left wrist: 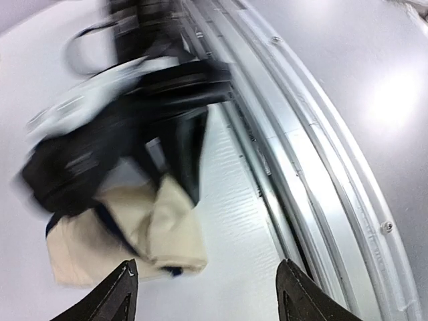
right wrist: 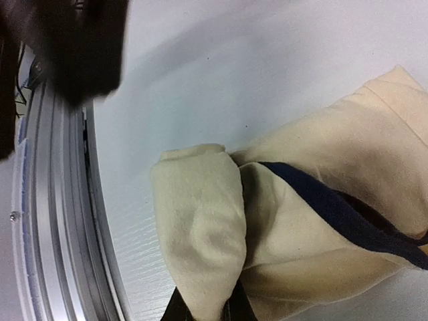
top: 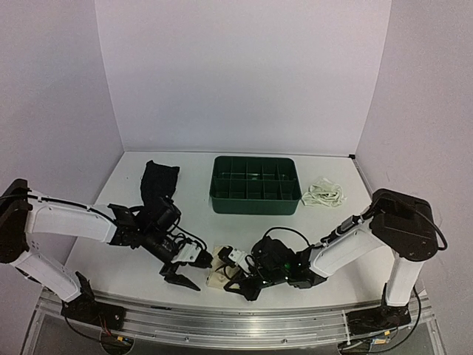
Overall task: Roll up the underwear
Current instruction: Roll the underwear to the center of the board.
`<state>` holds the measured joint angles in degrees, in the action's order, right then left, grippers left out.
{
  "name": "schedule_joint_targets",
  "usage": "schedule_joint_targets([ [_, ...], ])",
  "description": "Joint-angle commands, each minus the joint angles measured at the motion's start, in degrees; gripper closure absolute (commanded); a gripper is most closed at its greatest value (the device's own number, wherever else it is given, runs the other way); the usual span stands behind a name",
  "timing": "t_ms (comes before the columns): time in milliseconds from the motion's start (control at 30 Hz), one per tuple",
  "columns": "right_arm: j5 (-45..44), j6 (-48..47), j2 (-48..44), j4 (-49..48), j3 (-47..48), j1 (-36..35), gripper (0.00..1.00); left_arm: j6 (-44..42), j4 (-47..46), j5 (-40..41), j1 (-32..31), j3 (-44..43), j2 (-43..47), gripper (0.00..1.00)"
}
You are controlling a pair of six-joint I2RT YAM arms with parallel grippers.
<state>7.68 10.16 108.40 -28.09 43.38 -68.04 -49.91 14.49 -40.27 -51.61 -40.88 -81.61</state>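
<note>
The cream underwear with dark edge trim (top: 219, 271) lies crumpled near the table's front edge, between my two grippers. My right gripper (top: 236, 279) is shut on a folded flap of it; the right wrist view shows the cream cloth (right wrist: 281, 221) pinched between the fingers (right wrist: 175, 311). My left gripper (top: 192, 269) is open and empty, just left of the garment; in the left wrist view the cream cloth (left wrist: 147, 227) lies ahead of the spread fingertips (left wrist: 124, 294). The black underwear (top: 159, 181) lies at the back left. The white underwear (top: 325, 194) lies at the back right.
A green divided tray (top: 255, 194) stands at the back centre. A metal rail (top: 244, 318) runs along the table's front edge, close to both grippers; it also shows in the left wrist view (left wrist: 301, 167) and the right wrist view (right wrist: 47, 234).
</note>
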Motion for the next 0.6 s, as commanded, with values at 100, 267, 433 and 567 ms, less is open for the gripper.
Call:
schedule_joint_targets([
  [100, 14.39, 7.86, 4.92, 6.53, 1.45, 4.11, 1.0, -5.62, -13.55, 12.32, -5.59, 2.69, -5.32, 0.3],
  [267, 15.13, 5.67, 6.61, 13.87, 6.83, 4.14, 1.0, -3.77, -19.02, 16.3, -6.41, 1.31, -9.05, 0.3],
  [433, 13.88, 2.79, 5.77, 15.24, 8.2, 4.14, 1.0, -2.24, -19.13, 17.88, -7.21, 0.04, -11.58, 0.32],
  [567, 13.51, 2.72, 5.41, 15.72, 8.4, 4.1, 1.0, -2.63, -19.12, 19.18, -7.21, 1.1, -10.96, 0.47],
])
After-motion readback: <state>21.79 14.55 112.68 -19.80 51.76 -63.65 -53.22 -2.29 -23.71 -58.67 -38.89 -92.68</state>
